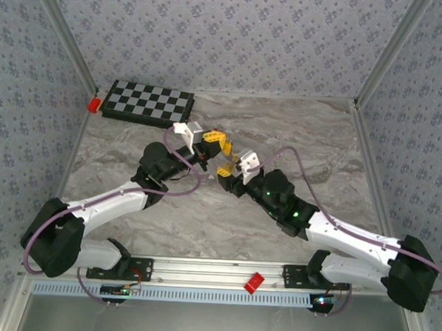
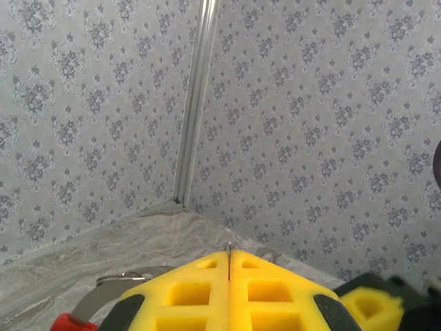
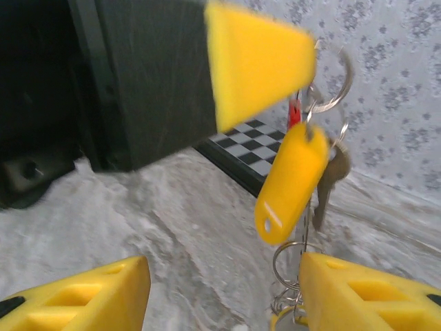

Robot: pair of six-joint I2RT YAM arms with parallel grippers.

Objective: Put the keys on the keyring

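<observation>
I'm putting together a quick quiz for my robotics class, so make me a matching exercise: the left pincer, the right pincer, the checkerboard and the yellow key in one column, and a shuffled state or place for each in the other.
Things:
1. left pincer
2. right pincer
3. checkerboard
4. yellow key

States or places:
A. at the far left of the table
B. hanging in the air
C. open
D. shut on the keyring

Pairs: 1-D, 2-C, 3-A, 4-B
</observation>
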